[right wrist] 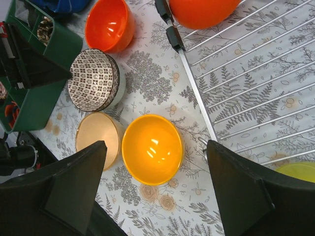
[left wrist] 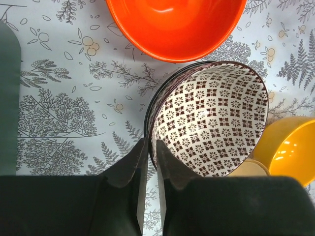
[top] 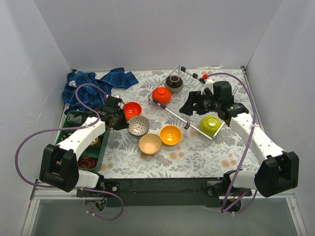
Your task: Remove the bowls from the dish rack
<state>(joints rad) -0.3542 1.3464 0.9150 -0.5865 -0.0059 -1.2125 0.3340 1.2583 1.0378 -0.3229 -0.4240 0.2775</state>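
The silver wire dish rack stands at the back right. It holds a red-orange bowl, a dark brown bowl and a lime green bowl. On the cloth stand a second red-orange bowl, a beige bowl and a yellow-orange bowl. My left gripper is shut on the rim of the tilted white-brown patterned bowl. My right gripper is open and empty, high above the yellow-orange bowl beside the rack's edge. No pale mint bowl shows clearly.
A green compartment tray with small items lies at the left, by my left arm. A crumpled blue plaid cloth lies at the back left. White walls close the table on three sides.
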